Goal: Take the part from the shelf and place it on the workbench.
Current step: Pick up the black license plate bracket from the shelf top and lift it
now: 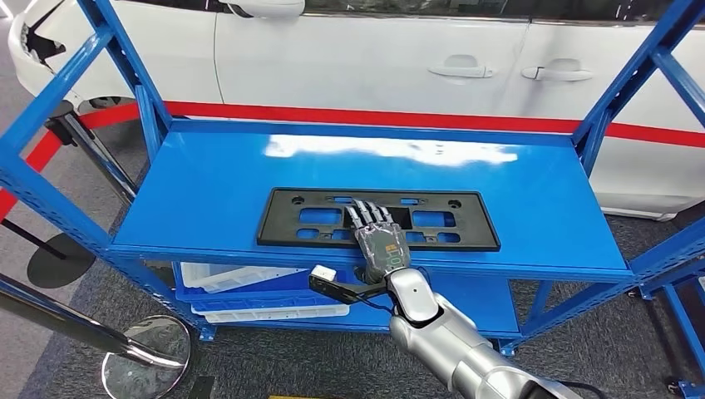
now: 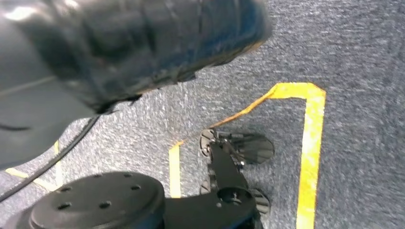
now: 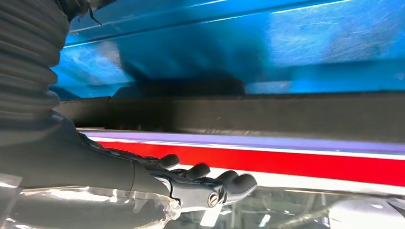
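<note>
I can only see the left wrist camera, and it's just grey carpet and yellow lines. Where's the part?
Observer: The head view shows the part, a flat black frame, lying on the top of the blue shelf.
Operator: Is a hand grabbing it?
Observer: The right hand hovers above its middle with the fingers stretched out flat. It has not lifted the part.
Operator: What's behind the shelf?
Observer: A white car with a red barrier belt in front is parked right behind it.
</note>
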Controlling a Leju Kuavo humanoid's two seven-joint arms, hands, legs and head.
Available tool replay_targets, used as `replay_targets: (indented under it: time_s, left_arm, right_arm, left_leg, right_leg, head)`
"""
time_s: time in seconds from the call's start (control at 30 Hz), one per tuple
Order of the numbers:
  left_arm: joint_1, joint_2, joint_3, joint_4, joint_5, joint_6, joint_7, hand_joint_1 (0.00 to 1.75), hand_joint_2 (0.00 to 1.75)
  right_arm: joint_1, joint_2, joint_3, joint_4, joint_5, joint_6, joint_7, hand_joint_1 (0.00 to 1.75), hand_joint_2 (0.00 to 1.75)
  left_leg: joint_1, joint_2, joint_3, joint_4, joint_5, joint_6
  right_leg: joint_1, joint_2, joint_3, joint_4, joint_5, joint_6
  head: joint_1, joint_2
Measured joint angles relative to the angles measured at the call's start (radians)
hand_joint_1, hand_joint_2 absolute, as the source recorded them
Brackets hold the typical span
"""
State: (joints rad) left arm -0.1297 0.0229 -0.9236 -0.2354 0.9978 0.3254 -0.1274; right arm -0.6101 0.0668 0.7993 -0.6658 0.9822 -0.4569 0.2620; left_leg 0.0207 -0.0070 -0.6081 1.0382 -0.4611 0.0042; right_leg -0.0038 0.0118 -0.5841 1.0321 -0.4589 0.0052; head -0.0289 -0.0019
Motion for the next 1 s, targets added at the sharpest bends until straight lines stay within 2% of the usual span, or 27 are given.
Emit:
replay_targets:
  time_s: [0.07,0.13,0.17,0.23,0.27,0.3,0.33,0.37,0.43,0.47,0.53,0.6,0.67,0.73,0.77,0.8,0.83,0.93,1.0]
  left_arm:
    - [0.000,0.000,0.000,0.000,0.000,0.000,0.000,0.00,0.00]
    - [-0.001,0.000,0.000,0.000,0.000,0.000,0.000,0.00,0.00]
    - [-0.001,0.000,0.000,0.000,0.000,0.000,0.000,0.00,0.00]
    - [0.001,0.000,0.000,0.000,0.000,0.000,0.001,0.00,0.00]
    - [0.002,0.000,0.000,0.000,0.000,0.000,0.001,0.00,0.00]
    - [0.002,0.000,0.000,0.000,0.000,0.000,0.001,0.00,0.00]
    - [0.002,0.000,0.000,0.000,0.000,0.000,0.001,0.00,0.00]
    - [0.002,0.000,0.000,0.000,0.000,-0.001,0.001,0.00,0.00]
    - [0.002,0.000,0.000,0.000,0.000,-0.001,0.000,0.00,0.00]
    - [0.002,0.000,0.000,0.000,0.000,-0.001,0.000,0.00,0.00]
    - [0.003,0.000,0.000,0.000,0.000,0.000,0.000,0.00,0.00]
    - [0.004,0.001,0.000,0.000,-0.001,0.000,0.000,0.00,0.00]
    - [0.005,0.002,0.000,0.000,-0.001,-0.001,-0.001,0.00,0.00]
    - [0.006,0.001,-0.001,0.000,-0.003,-0.002,-0.002,0.00,0.00]
    - [0.007,0.001,-0.001,0.000,-0.004,-0.002,-0.002,0.00,0.00]
    - [0.008,0.001,-0.001,0.000,-0.005,-0.002,-0.001,0.00,0.00]
    - [0.010,0.002,-0.001,0.001,-0.007,-0.002,-0.001,0.00,0.00]
    - [0.010,0.003,-0.002,0.002,-0.011,-0.002,0.000,0.00,0.00]
    - [0.008,0.003,-0.003,0.002,-0.012,-0.002,0.001,0.00,0.00]
  right_arm:
    - [0.000,-0.001,-0.002,0.002,-0.003,0.000,0.001,0.00,1.75]
    - [0.000,-0.002,-0.006,0.006,-0.012,0.000,0.002,0.00,1.75]
    - [0.000,-0.003,-0.009,0.008,-0.016,0.000,0.002,0.17,1.75]
    - [0.002,-0.004,-0.013,0.012,-0.022,0.001,0.001,0.87,1.75]
    - [0.002,-0.004,-0.014,0.014,-0.025,0.001,0.001,1.28,1.75]
    - [0.002,-0.005,-0.016,0.015,-0.030,0.002,0.000,1.55,1.75]
    - [0.002,-0.006,-0.017,0.017,-0.037,0.003,-0.001,1.66,1.75]
    - [0.002,-0.007,-0.019,0.019,-0.045,0.004,-0.003,1.72,1.75]
    - [0.003,-0.009,-0.023,0.022,-0.058,0.004,-0.008,1.75,1.75]
    - [0.003,-0.009,-0.024,0.023,-0.062,0.002,-0.011,1.75,1.75]
    - [0.004,-0.010,-0.025,0.024,-0.065,-0.007,-0.018,1.75,1.75]
    - [0.006,-0.011,-0.026,0.024,-0.065,-0.016,-0.024,1.75,1.75]
    - [0.007,-0.011,-0.026,0.024,-0.065,-0.022,-0.028,1.75,1.75]
    - [0.008,-0.011,-0.026,0.024,-0.065,-0.027,-0.031,1.75,1.75]
    - [0.008,-0.011,-0.026,0.024,-0.065,-0.030,-0.032,1.75,1.75]
    - [0.008,-0.011,-0.026,0.024,-0.065,-0.031,-0.032,1.75,1.75]
    - [0.008,-0.011,-0.027,0.024,-0.065,-0.032,-0.032,1.75,1.75]
    - [0.007,-0.012,-0.029,0.024,-0.065,-0.035,-0.033,1.75,1.75]
    - [0.004,-0.013,-0.032,0.024,-0.065,-0.038,-0.036,1.75,1.75]
  left_leg:
    - [0.001,0.003,0.000,-0.005,0.006,0.015]
    - [0.002,0.005,-0.002,-0.009,0.012,0.025]
    - [0.001,0.006,-0.004,-0.010,0.013,0.028]
    - [-0.002,0.006,-0.007,-0.009,0.014,0.030]
    - [-0.002,0.006,-0.008,-0.009,0.014,0.030]
    - [-0.003,0.006,-0.008,-0.009,0.014,0.030]
    - [-0.003,0.005,-0.008,-0.009,0.015,0.030]
    - [-0.003,0.004,-0.007,-0.009,0.015,0.030]
    - [-0.005,0.003,-0.008,-0.008,0.015,0.025]
    - [-0.006,0.002,-0.010,-0.008,0.017,0.020]
    - [-0.008,0.002,-0.014,-0.011,0.023,0.008]
    - [-0.007,0.001,-0.020,-0.006,0.018,-0.003]
    - [-0.005,0.001,-0.049,0.061,-0.024,-0.012]
    - [-0.004,0.002,-0.106,0.189,-0.088,-0.018]
    - [-0.003,0.002,-0.128,0.240,-0.106,-0.020]
    - [-0.002,0.002,-0.135,0.261,-0.106,-0.022]
    - [-0.001,0.002,-0.123,0.244,-0.090,-0.024]
    - [0.003,0.002,-0.025,0.067,-0.021,-0.022]
    - [0.003,0.002,0.006,0.007,-0.013,-0.009]
  right_leg:
    - [-0.003,0.001,-0.007,0.011,-0.010,0.009]
    - [-0.005,-0.001,-0.042,0.088,-0.060,0.016]
    - [-0.006,-0.002,-0.071,0.155,-0.095,0.018]
    - [-0.006,-0.003,-0.124,0.270,-0.141,0.020]
    - [-0.006,-0.003,-0.136,0.296,-0.143,0.020]
    - [-0.006,-0.003,-0.132,0.288,-0.129,0.019]
    - [-0.006,-0.003,-0.113,0.250,-0.103,0.017]
    - [-0.006,-0.003,-0.081,0.185,-0.068,0.014]
    - [-0.004,-0.003,-0.018,0.054,-0.019,0.007]
    - [-0.002,-0.003,-0.003,0.017,-0.010,0.003]
    - [0.003,-0.002,-0.001,0.003,-0.008,-0.002]
    - [-0.001,-0.005,0.001,-0.006,0.000,-0.013]
    - [-0.006,-0.010,0.005,-0.016,0.008,-0.026]
    - [-0.005,-0.016,0.003,-0.017,0.009,-0.030]
    - [-0.004,-0.018,0.002,-0.016,0.009,-0.031]
    - [-0.004,-0.019,0.001,-0.014,0.009,-0.031]
    - [-0.004,-0.019,0.000,-0.012,0.009,-0.031]
    - [-0.004,-0.016,-0.005,0.003,0.004,-0.022]
    - [0.001,-0.012,-0.010,0.009,0.002,-0.009]
  head:
    - [0.001,0.000]
    - [0.004,0.000]
    - [0.006,0.000]
    - [0.006,0.000]
    - [0.006,0.000]
    - [0.006,0.000]
    - [0.006,0.000]
    - [0.007,0.000]
    - [0.006,0.000]
    - [0.005,0.000]
    - [0.005,0.000]
    - [0.004,0.000]
    - [0.001,0.000]
    - [-0.001,0.000]
    - [0.000,0.000]
    - [0.000,0.000]
    - [-0.001,0.000]
    - [-0.001,0.000]
    - [0.002,0.000]
